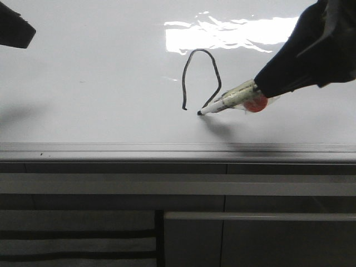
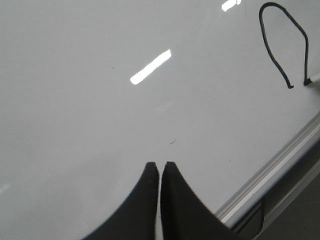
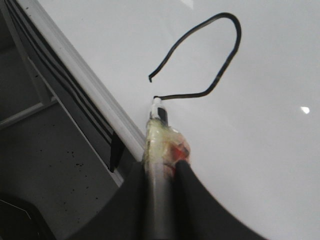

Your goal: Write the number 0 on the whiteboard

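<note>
Loop nearly done mid-board, just under glare. Right gripper pinching marker, tip on board at stroke's lower right end. Small gap to left end remains unclosed. Left gripper pressed together, empty, idle, well apart.

front faces whiteboard; wrists close, sharing it

- Under the board we've got dark grey panels with pale horizontal rails running across them.
- There's a marker with a clear, tape-wrapped body and a red blob on it, black tip pointing down-left.
- In the right wrist view we see speckled grey floor.
</note>
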`<state>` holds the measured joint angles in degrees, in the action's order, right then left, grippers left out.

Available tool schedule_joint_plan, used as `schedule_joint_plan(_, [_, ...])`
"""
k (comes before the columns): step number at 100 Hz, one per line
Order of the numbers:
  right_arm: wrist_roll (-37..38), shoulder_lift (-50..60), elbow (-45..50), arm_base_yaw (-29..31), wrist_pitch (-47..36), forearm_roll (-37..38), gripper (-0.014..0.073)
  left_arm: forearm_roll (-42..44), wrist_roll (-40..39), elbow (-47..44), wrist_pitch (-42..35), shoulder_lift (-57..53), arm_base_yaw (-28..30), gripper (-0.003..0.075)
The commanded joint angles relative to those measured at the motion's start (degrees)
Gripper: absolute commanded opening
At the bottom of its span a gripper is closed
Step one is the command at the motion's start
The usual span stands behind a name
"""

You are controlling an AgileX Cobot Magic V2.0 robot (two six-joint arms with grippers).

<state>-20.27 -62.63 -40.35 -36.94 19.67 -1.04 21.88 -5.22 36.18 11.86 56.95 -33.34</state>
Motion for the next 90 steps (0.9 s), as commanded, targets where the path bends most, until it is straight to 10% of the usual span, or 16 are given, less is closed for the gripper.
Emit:
schedule_joint_plan(1, [-0.21,-0.18,-1.38,-0.23,-3.22,0.48,-0.0069,-0.35,-0.58,1.93,-3.78,-1.03,0.06,-0.0020])
schedule_joint_plan(90, [-0.21,-0.31,-2.40,-0.23,-8.55,0.48,-0.0069,-0.35,-0.58,1.93,-3.78,-1.03,0.06,-0.0020])
